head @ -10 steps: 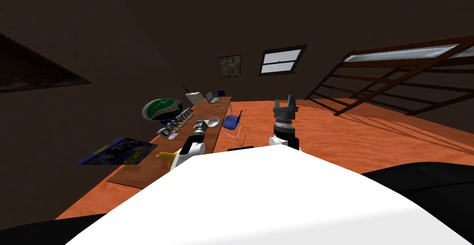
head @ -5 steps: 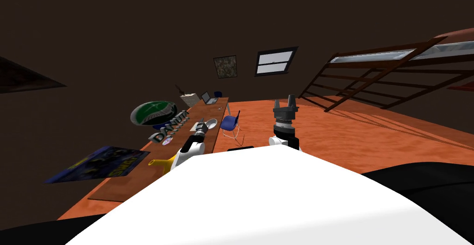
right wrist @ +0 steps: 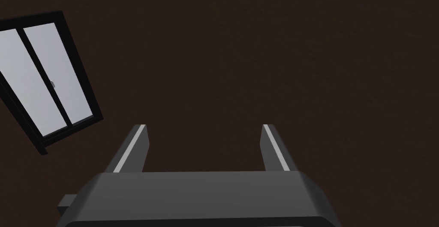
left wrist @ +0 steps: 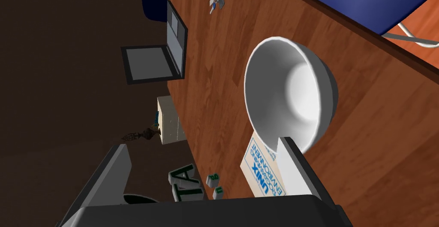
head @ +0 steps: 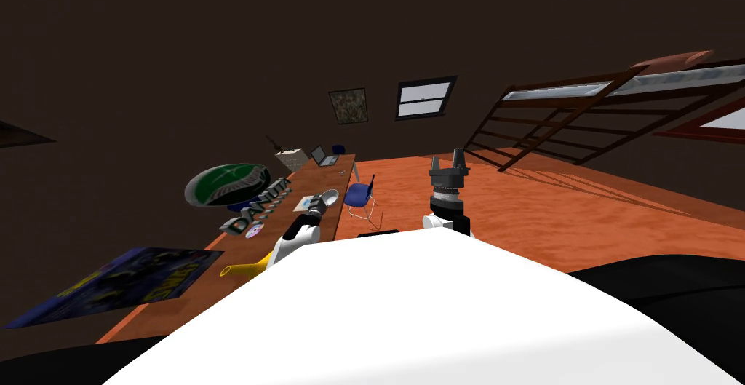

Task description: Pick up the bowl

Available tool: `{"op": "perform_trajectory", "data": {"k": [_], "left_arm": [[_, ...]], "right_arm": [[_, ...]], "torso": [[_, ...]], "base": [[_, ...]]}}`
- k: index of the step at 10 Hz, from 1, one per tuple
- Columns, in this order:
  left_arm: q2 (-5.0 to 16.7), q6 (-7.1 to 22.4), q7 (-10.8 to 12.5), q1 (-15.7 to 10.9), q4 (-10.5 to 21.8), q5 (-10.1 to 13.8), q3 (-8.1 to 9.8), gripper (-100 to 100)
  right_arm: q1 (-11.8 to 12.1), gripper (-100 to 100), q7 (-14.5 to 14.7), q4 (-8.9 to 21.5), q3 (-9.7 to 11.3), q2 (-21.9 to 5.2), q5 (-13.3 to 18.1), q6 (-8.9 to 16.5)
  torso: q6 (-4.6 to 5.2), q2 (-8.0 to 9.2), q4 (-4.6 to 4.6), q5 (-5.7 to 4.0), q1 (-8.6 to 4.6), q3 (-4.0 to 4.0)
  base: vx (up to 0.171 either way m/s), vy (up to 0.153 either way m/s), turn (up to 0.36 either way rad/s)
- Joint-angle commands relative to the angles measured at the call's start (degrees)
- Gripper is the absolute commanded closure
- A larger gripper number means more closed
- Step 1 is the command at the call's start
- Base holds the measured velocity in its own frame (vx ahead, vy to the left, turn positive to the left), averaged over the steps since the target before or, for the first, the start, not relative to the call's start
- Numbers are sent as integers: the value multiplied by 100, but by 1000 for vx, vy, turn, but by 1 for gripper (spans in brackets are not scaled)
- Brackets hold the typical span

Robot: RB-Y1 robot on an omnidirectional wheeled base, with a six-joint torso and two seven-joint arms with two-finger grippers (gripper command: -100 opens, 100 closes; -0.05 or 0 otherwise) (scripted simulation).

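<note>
A white bowl (left wrist: 296, 95) stands upright on a long wooden desk (left wrist: 386, 130), close to the desk's edge by a blue chair (left wrist: 368, 1). My left gripper (left wrist: 202, 145) is open just short of the bowl, and one finger (left wrist: 296, 164) overlaps its near rim while the other stands well off to the side. From the head camera the bowl (head: 332, 196) is small, right beyond my left gripper (head: 318, 202). My right gripper (head: 447, 159) is raised over the floor, open and empty; its wrist view shows its fingers (right wrist: 139, 147) apart.
A white booklet with blue "UNIX" lettering (left wrist: 261, 168) lies against the bowl's near side. Farther along the desk are a laptop (left wrist: 167, 52), a white box (left wrist: 169, 119) and green letter blocks (head: 258, 206). A yellow object (head: 244, 268) lies near my left arm. A railing (head: 553, 126) rises at the right.
The whole head view has slid: my body has turned and moved along the desk. My left gripper has come a little closer to the bowl. The right arm holds its pose.
</note>
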Motion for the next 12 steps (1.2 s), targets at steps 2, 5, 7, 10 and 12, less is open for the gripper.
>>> {"op": "perform_trajectory", "data": {"k": [2,5,7,10,12], "left_arm": [[24,447,117,-61,159,71,101,-100],[40,951,247,-53,273,159,204,-100],[48,1272,311,-46,328,205,254,-100],[63,1717,432,-28,437,296,345,-100],[79,2097,544,-3,540,384,424,-100]], "right_arm": [[1,0,0,0,0,0,0,0],[0,0,0,0,0,0,0,0],[1,0,0,0,-1,0,0,0],[1,0,0,0,-1,0,0,0],[1,0,0,0,0,0,0,0]], "torso": [[-2,-2,0,0,0,-1],[-1,-4,-1,0,-1,-2],[-3,-6,-2,1,1,-4],[-3,-12,-3,1,4,-8],[-2,-16,-4,1,1,-9]], "base": [[37,26,-83],[43,24,-95],[42,35,-55],[62,40,-64],[79,33,-77]]}}
